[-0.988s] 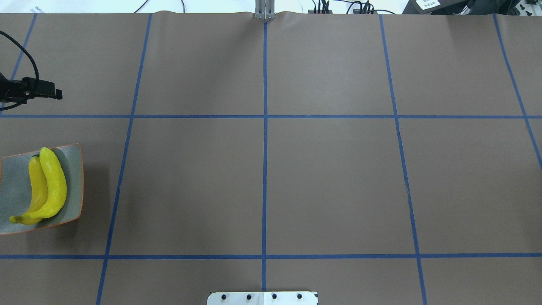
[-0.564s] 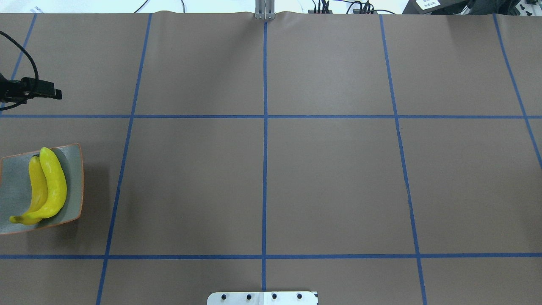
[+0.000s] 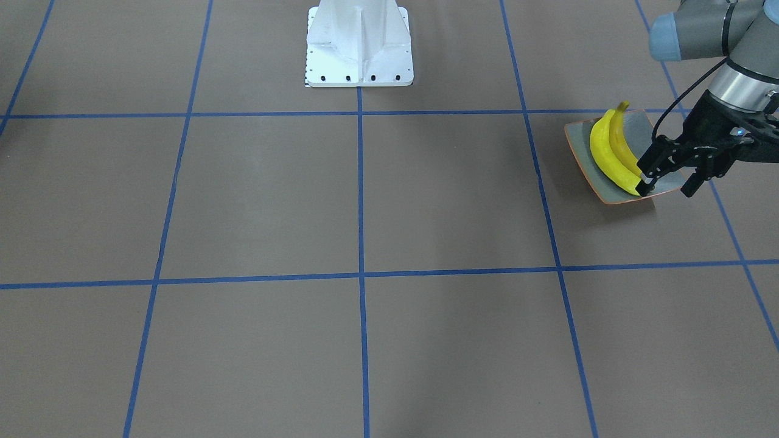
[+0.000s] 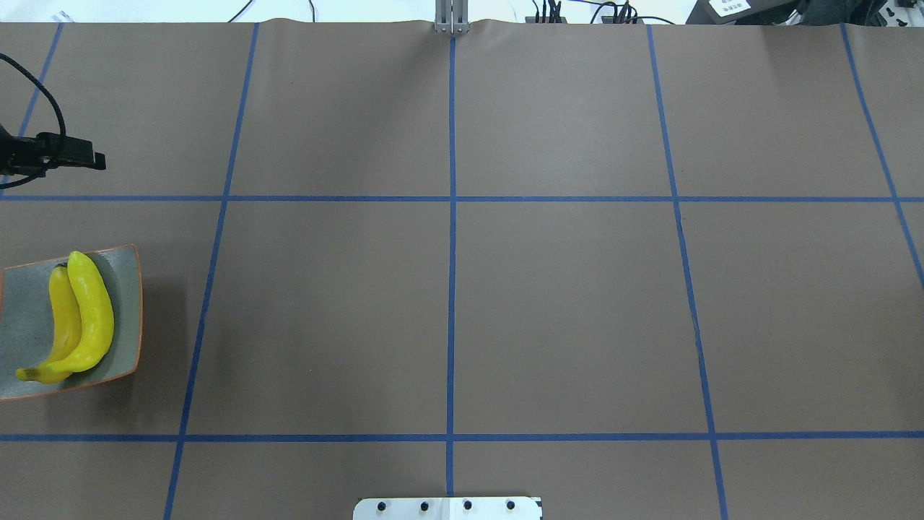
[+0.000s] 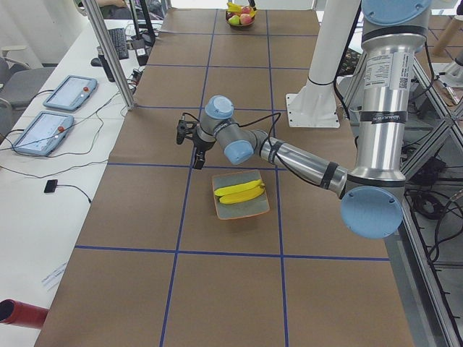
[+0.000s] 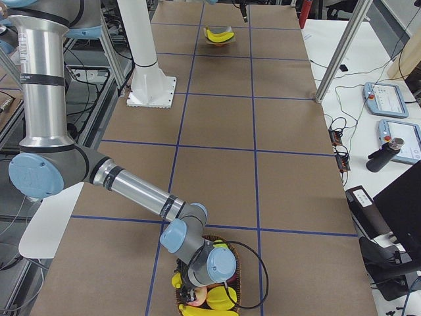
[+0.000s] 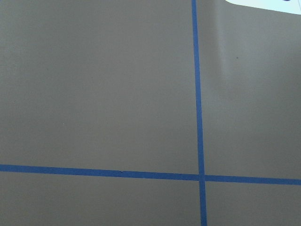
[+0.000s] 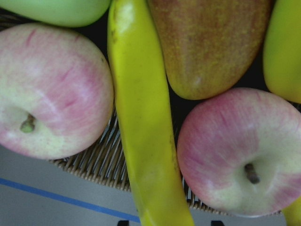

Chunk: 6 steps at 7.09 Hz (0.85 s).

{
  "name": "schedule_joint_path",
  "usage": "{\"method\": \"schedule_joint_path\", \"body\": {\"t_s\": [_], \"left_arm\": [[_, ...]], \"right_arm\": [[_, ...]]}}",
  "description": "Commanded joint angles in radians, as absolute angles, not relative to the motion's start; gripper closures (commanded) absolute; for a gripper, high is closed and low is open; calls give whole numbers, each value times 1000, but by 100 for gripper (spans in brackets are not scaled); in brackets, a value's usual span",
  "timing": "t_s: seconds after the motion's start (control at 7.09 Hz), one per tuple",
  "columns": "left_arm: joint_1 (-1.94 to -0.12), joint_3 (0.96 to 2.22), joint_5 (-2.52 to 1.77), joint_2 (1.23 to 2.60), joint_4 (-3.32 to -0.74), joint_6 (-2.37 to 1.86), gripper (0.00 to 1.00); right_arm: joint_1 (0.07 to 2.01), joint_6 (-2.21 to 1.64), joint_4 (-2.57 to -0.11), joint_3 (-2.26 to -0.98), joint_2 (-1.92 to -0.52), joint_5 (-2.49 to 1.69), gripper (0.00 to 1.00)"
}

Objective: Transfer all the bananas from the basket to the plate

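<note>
Two bananas (image 4: 79,318) lie on the plate (image 4: 22,296) at left, where the left gripper (image 3: 667,177) gapes empty. The right gripper (image 6: 192,289), its finger spread impossible to tell, hovers over the basket (image 8: 94,165); its banana (image 8: 141,132) looks next for grasping.

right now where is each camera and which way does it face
front-facing: across the table, facing the robot base; left gripper open near the plate.
overhead: behind the robot, forward and down; left gripper's tip shows.
exterior left: table's left end, looking along it; left arm near.
exterior right: table's right end; right arm at the basket.
left wrist: down at taped table; no body.
right wrist: close on a banana and apples.
shared: front-facing and overhead show two bananas plated.
</note>
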<state>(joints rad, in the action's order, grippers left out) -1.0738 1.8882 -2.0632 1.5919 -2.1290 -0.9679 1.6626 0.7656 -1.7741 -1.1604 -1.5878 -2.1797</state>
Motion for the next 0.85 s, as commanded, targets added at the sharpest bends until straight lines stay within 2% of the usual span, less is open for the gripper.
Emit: {"method": "schedule_joint_path", "body": {"t_s": [0.0, 0.71], "left_arm": [[-1074, 1887, -2063, 1591, -2128, -968, 0], [-1074, 1887, -2063, 1589, -2128, -968, 0]], "right_arm": [[1658, 765, -1773, -1160, -1588, -2200, 37], [1640, 765, -1773, -1160, -1588, -2229, 40]]}}
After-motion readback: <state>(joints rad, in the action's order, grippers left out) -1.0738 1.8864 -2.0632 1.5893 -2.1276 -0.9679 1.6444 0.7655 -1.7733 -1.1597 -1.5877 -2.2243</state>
